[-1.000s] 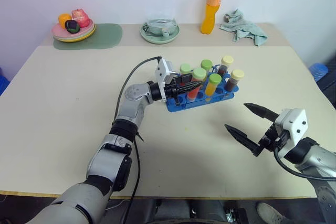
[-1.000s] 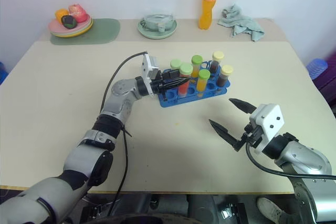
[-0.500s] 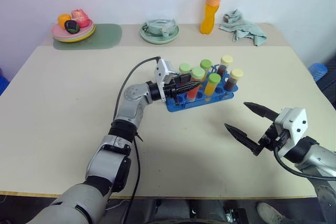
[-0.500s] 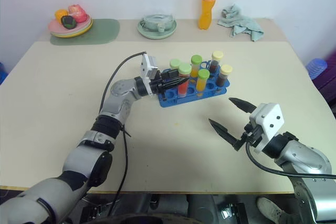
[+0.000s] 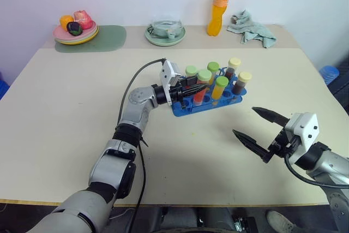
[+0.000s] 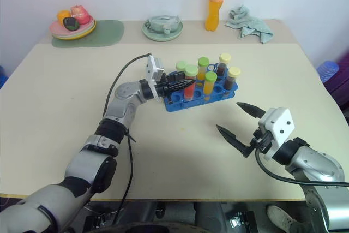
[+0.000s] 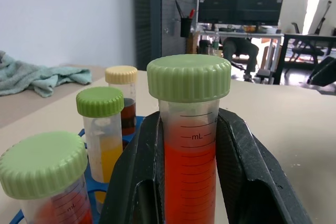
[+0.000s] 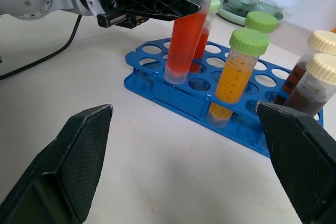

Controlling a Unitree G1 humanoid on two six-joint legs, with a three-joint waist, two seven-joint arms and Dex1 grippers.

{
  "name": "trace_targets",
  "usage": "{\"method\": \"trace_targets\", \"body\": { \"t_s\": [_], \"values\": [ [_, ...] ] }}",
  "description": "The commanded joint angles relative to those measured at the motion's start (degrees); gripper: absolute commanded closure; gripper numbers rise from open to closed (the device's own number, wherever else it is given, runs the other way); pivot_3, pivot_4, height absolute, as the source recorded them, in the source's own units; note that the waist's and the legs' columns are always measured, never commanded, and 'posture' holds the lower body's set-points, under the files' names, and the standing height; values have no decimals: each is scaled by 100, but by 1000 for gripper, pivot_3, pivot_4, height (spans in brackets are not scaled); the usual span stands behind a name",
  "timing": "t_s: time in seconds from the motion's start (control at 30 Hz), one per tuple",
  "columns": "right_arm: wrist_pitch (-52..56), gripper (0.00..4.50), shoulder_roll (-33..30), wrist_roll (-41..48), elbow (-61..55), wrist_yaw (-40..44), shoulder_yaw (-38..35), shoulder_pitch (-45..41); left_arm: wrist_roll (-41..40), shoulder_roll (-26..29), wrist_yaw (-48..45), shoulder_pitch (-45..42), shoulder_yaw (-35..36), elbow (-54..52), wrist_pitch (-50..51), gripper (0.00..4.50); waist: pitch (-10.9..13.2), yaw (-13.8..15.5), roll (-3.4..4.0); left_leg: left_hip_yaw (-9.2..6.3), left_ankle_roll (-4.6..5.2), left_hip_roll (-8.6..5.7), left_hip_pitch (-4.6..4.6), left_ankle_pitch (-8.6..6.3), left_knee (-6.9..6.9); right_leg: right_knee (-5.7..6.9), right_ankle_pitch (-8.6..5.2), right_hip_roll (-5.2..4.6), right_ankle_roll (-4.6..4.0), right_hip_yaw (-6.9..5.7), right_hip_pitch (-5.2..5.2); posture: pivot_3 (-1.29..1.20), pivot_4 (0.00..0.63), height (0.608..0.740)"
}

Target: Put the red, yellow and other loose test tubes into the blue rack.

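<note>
- Hovering nearest you over the bare tabletop (image 5: 71,135), your right gripper (image 5: 260,133) has its jaws spread wide and empty, well short of the blue rack (image 5: 206,103); swing it forward carelessly and you could clip the rack's near edge or the yellow tube (image 8: 235,72) in front.
- Holding the red tube (image 8: 185,35) just under its green cap, your left gripper (image 6: 182,84) has its jaws clamped on it, the tube's foot still above the holes at the rack's near-left end.
- Letting go now is the risk: the tube leans in the right wrist view, and it is not yet seated, so it could tip against its neighbour or bind in the hole.
- Lowering the tube off-centre could push the light rack along, since nothing pins the rack down.
- Reading the tube wall in the left wrist view, you can make out "mL" beside printed graduation lines; no brand is legible.
- Sitting in the rack are three other green-capped tubes (image 5: 214,69) and two cream-capped tubes of dark liquid (image 5: 242,83); I see no loose tubes lying on the tabletop.
- Standing at the far edge, the orange drink bottle (image 5: 219,5) carries a label too small to read.
</note>
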Motion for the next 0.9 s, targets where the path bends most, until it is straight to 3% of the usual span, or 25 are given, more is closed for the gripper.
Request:
{"method": "trace_targets", "body": {
  "t_s": [0.03, 0.9],
  "values": [
    [-89, 0, -2, 49, -86, 25, -92, 10, 208, 106, 132, 69, -45, 325, 130, 3764, 0, 0, 0, 0, 0, 0, 1, 0, 0, 0, 0, 0, 0, 0, 1, 0, 150, 739],
    [-27, 0, -43, 171, -192, 5, -375, 400, 186, 194, 146, 94, -40, 250, 216, 3764, -1, -6, 0, 0, -1, 1, 7, -1, -2, -1, -1, 0, 1, 1, 6, 0, 150, 739]
  ]
}}
